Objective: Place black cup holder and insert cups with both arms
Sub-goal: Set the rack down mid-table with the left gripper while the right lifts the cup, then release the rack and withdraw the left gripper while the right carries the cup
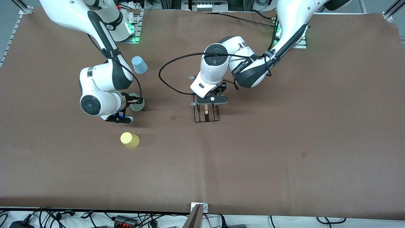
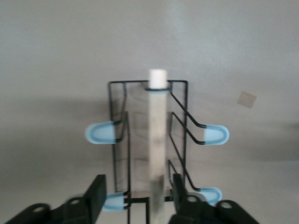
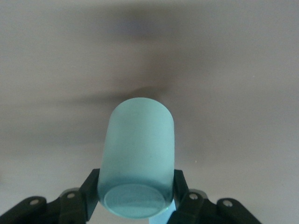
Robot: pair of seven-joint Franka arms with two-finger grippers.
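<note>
The black cup holder point(image 1: 207, 119) stands on the brown table near the middle. My left gripper point(image 1: 206, 107) is over it, open, with its fingers on either side of the wooden rod point(image 2: 157, 121) and not touching it. The wire frame point(image 2: 180, 107) and blue-tipped pegs point(image 2: 215, 134) show in the left wrist view around the left gripper point(image 2: 138, 189). My right gripper point(image 1: 136, 102) is shut on the mint green cup point(image 3: 138, 154), toward the right arm's end. The light blue cup point(image 1: 139, 65) stands farther from the front camera than it, and the yellow cup point(image 1: 129, 140) nearer.
The brown cloth covers the whole table point(image 1: 284, 142). Two small dark square marks lie on it, one beside the holder point(image 1: 173, 117) and one toward the left arm's end point(image 1: 304, 154). A black cable point(image 1: 164, 79) loops from the left arm.
</note>
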